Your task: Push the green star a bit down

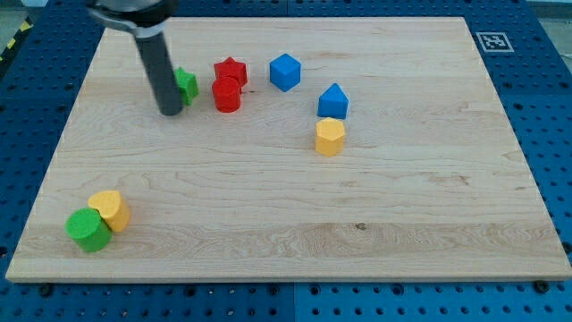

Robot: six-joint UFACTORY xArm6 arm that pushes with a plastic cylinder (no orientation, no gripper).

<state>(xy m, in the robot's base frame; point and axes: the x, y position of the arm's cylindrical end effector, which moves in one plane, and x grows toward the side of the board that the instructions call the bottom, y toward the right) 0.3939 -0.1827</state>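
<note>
Rod, no pincer, so you see nothing held. My tip (170, 112) touches the green star (186, 85) (half hidden) near the board's (402, 224) top-left corner.

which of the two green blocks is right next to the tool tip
The green star near the view's top, partly hidden behind my tip. The other green block, a rounded one, sits far off at the bottom left against a yellow block.
</note>
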